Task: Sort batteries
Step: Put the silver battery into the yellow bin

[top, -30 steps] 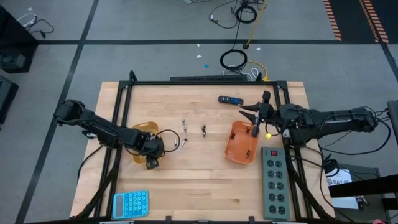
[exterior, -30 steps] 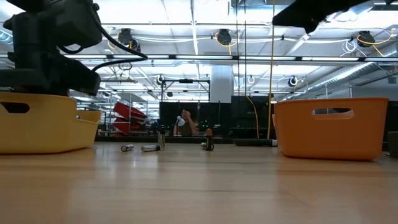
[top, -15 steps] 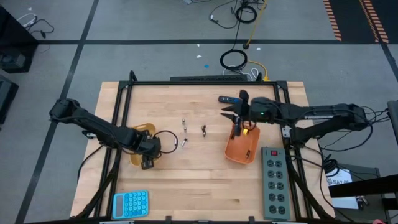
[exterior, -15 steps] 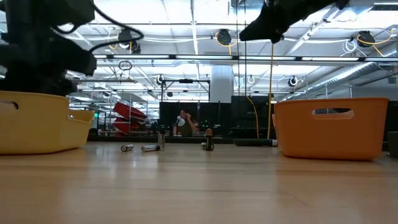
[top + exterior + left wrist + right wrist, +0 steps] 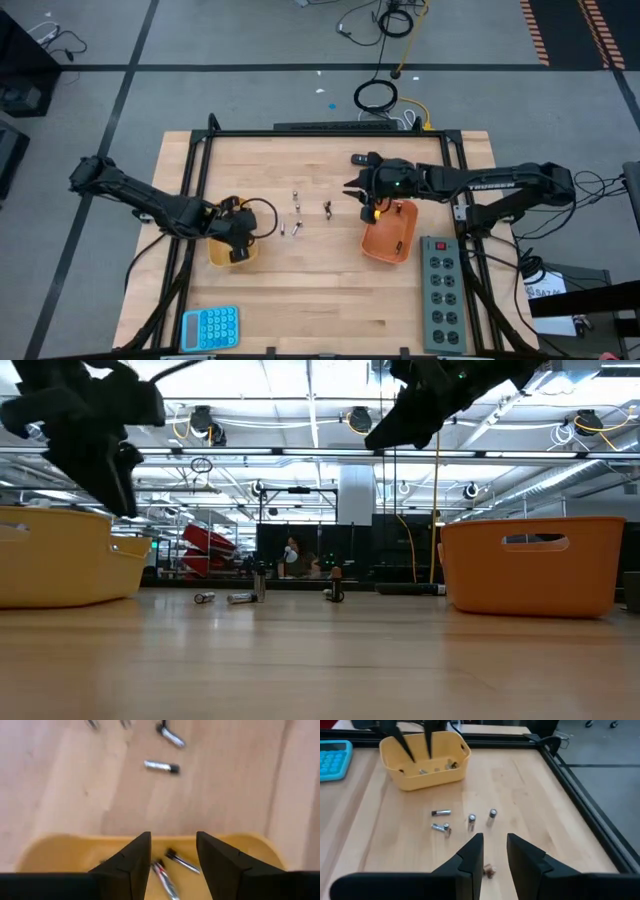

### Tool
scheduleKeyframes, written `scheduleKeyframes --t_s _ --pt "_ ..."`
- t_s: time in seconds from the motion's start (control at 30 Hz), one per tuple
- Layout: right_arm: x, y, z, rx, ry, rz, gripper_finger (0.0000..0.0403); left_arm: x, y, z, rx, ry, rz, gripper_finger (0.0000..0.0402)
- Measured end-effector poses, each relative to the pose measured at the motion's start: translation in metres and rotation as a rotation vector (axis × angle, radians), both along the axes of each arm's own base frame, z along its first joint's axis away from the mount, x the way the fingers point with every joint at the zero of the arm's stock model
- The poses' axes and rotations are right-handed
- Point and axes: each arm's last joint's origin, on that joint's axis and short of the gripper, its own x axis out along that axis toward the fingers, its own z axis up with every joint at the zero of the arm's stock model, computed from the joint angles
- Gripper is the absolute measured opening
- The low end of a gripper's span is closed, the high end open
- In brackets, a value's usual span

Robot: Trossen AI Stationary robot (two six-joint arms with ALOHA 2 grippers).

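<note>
Risk is growing as the right gripper (image 5: 492, 851), fingers spread and empty, is hovering near upright batteries (image 5: 472, 821) that a glancing finger could be toppling and rolling.

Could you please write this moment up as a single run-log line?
left pincer: open, empty, over yellow tray | right pincer: open, empty, above loose batteries | orange tray: beside right arm

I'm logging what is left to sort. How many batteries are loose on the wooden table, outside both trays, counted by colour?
Silvery batteries: 5
Dark batteries: 2
Total: 7
</note>
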Motion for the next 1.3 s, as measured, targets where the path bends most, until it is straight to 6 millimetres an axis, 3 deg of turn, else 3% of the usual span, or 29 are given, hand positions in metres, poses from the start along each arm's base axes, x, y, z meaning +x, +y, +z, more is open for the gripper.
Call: scheduleKeyframes --t_s 0.23,0.47,0.6,0.9,1.1,1.3 --pt "0.009 0.006 -0.009 0.016 0.006 -0.042 0.0072 0.015 0.0 0.006 0.199 -0.16 -0.048 0.0168" --pt "0.015 0.006 -0.03 0.016 0.107 -0.16 0.0014 0.035 0.006 0.008 0.384 -0.233 -0.119 0.0168" --pt "0.018 0.019 -0.036 -0.006 0.082 -0.097 0.0005 0.051 0.025 0.004 0.334 -0.266 -0.016 0.0168" --pt "0.013 0.045 -0.052 -0.021 -0.054 -0.027 0.0052 0.075 0.069 -0.013 0.129 -0.275 0.034 0.0168" --pt "0.01 0.057 -0.063 0.003 -0.18 -0.009 0.0054 0.077 0.098 -0.026 0.034 -0.231 0.071 0.0168" --pt "0.01 0.068 -0.081 -0.085 -0.162 -0.054 0.0054 0.079 0.117 -0.034 0.018 -0.215 0.071 0.0168"
